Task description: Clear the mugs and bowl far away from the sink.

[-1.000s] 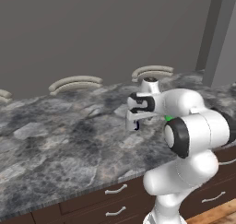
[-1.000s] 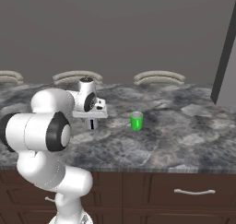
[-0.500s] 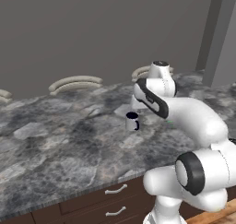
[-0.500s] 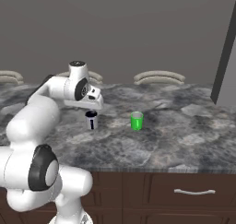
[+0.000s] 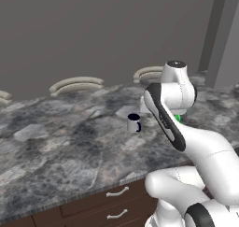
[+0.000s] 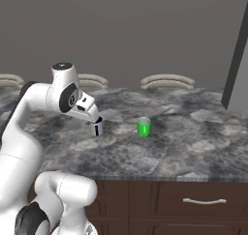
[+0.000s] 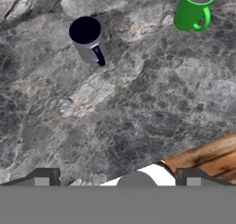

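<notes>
While the hand (image 7: 117,181) hangs open and empty, navy-rimmed mug (image 7: 87,39) at 11 o'clock, green mug (image 7: 193,8) at 1, both upright on the desk (image 7: 138,108), presumably parked clear of the sink

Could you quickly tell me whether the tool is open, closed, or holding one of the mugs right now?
Tool: open and holding nothing; the white mug and the green mug both stand free on the counter.

grey-veined marble countertop (image 5: 56,142), mottled dark and pale. dark brown drawer fronts (image 6: 193,202) under its edge, each with a curved silver handle (image 6: 204,200). tan curved chair backs (image 5: 76,85) behind the far edge. plain grey wall (image 6: 135,31) beyond. strip of wooden floor (image 7: 209,158) past the counter edge in the hand view.
</notes>
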Available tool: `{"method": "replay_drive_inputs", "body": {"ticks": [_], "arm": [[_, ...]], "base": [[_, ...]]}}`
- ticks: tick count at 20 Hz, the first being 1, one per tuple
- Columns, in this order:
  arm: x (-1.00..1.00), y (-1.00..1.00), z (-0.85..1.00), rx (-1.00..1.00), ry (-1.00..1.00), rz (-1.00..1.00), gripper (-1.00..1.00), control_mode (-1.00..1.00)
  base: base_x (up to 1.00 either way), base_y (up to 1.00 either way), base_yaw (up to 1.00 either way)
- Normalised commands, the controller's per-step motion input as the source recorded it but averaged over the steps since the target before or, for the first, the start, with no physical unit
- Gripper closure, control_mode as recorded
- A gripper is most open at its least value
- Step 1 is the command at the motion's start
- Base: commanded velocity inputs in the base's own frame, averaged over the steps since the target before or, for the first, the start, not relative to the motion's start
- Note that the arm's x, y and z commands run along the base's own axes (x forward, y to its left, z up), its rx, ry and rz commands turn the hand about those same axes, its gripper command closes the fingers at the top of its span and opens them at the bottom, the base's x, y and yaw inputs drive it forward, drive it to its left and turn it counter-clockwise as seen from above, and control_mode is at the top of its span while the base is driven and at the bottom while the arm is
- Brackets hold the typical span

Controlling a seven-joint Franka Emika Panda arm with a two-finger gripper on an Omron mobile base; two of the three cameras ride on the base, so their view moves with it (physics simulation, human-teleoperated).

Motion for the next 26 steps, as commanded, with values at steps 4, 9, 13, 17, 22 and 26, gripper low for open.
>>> {"method": "replay_drive_inputs", "body": {"ticks": [4, 9, 13, 17, 22, 26], "arm": [[-0.23, 0.00, 0.41, 0.00, 0.00, -0.07, -1.00, -1.00], [-0.26, 0.00, 0.66, 0.00, -0.10, 0.07, -1.00, -1.00], [-0.64, 0.00, 0.66, 0.00, -0.25, 0.22, -1.00, -1.00], [-0.14, -0.02, 0.14, 0.00, -0.06, 0.03, -1.00, 1.00], [0.00, 0.00, 0.00, 0.00, 0.00, 0.00, -1.00, 1.00], [0.00, 0.00, 0.00, 0.00, 0.00, 0.00, -1.00, 1.00]], "base": [[0.00, 0.00, 0.00], [0.00, 0.00, 0.00], [0.00, 0.00, 0.00], [-0.27, -0.41, -0.30], [0.00, -0.05, -0.97], [0.00, 0.00, -1.00]]}}
